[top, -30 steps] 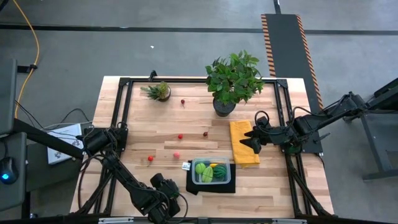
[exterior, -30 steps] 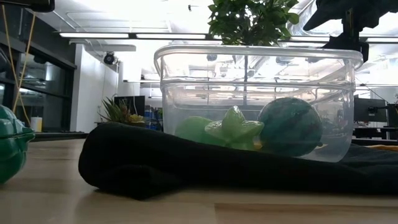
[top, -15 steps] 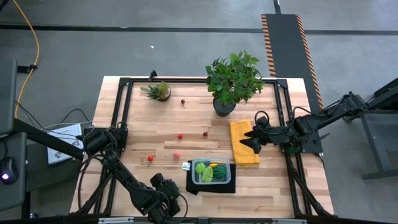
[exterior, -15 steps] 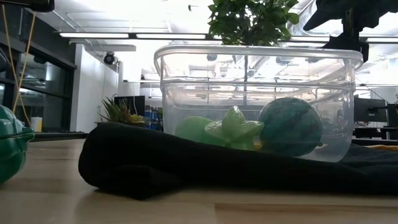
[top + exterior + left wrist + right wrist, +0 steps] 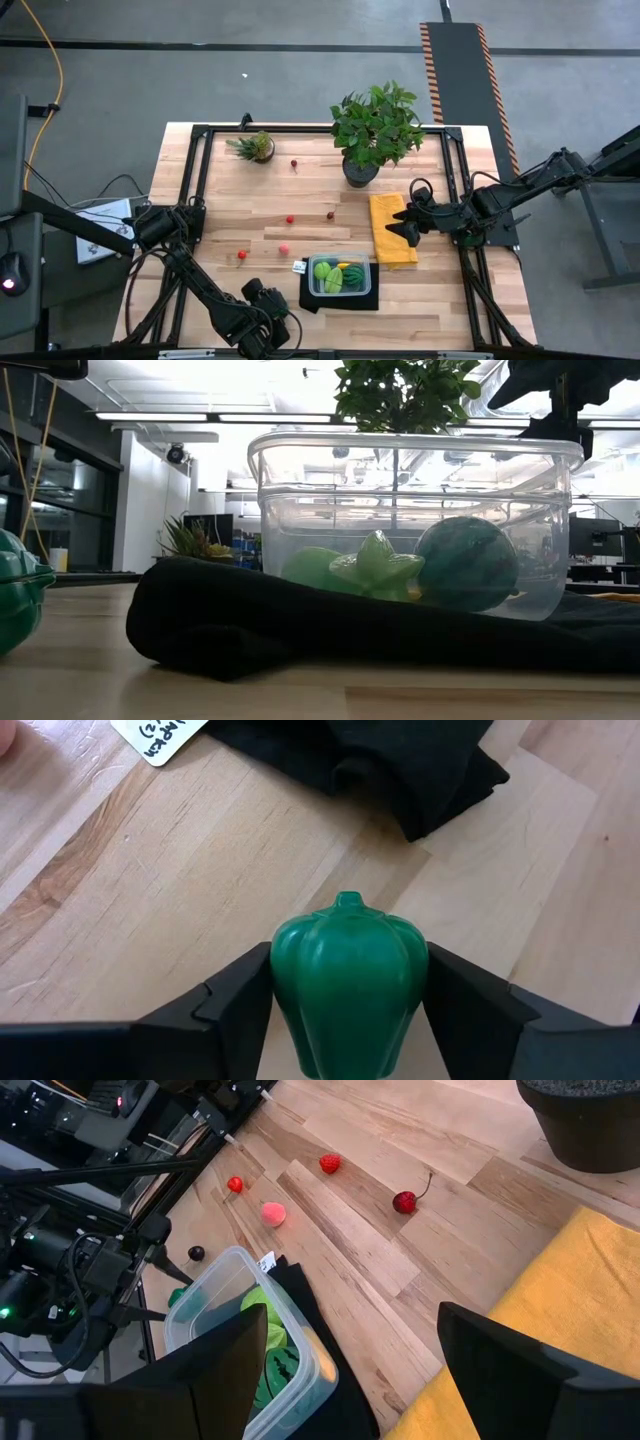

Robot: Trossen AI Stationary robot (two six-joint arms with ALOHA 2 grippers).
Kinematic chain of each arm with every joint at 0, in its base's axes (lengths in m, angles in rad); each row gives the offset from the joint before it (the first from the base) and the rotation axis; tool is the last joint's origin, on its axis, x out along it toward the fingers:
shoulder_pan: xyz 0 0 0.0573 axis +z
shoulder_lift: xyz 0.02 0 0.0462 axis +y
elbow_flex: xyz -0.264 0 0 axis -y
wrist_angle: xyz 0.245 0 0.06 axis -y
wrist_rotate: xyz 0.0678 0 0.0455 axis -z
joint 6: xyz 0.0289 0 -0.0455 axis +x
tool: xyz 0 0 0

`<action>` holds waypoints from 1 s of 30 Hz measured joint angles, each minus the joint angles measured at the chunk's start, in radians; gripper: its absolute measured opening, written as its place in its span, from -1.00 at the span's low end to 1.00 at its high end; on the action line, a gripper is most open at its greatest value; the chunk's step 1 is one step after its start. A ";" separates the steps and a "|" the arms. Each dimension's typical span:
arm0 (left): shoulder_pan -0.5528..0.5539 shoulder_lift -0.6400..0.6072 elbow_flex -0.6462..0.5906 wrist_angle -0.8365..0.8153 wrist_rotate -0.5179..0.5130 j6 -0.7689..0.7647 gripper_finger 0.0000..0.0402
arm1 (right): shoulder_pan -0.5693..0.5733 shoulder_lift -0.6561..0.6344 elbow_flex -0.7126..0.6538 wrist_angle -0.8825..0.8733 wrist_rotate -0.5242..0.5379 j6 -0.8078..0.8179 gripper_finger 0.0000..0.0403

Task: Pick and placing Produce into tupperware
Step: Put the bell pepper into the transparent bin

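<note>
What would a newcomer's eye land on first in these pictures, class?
Probably the green toy pepper clamped between the left gripper's fingers at the table's near edge. Next, the clear tupperware on a black mat, already holding green produce. Then the leafy potted plant at the far side, and the right gripper open over the yellow cloth.

Only one piece of writing shows: a small white card (image 5: 158,737) lying on the table (image 5: 150,920) just beside the black mat (image 5: 400,765), seen in the left wrist view. It carries dark handwritten characters, turned upside down and cut off by the picture's edge (a "2" in brackets seems to stand among them, but the rest cannot be made out). The same card (image 5: 299,267) shows in the high view as a white speck at the mat's corner, too small to read. No other label, brand or number can be read.
</note>
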 joint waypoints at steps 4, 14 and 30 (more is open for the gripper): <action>0.000 0.000 0.000 0.000 0.000 0.000 0.12 | 0.000 0.000 0.000 0.000 0.000 0.000 0.40; 0.000 0.000 0.000 0.001 0.000 0.000 0.10 | 0.000 0.000 0.000 0.000 0.000 0.000 0.40; 0.000 0.000 0.000 0.001 0.000 -0.001 0.10 | 0.000 0.000 0.000 0.000 0.000 0.000 0.40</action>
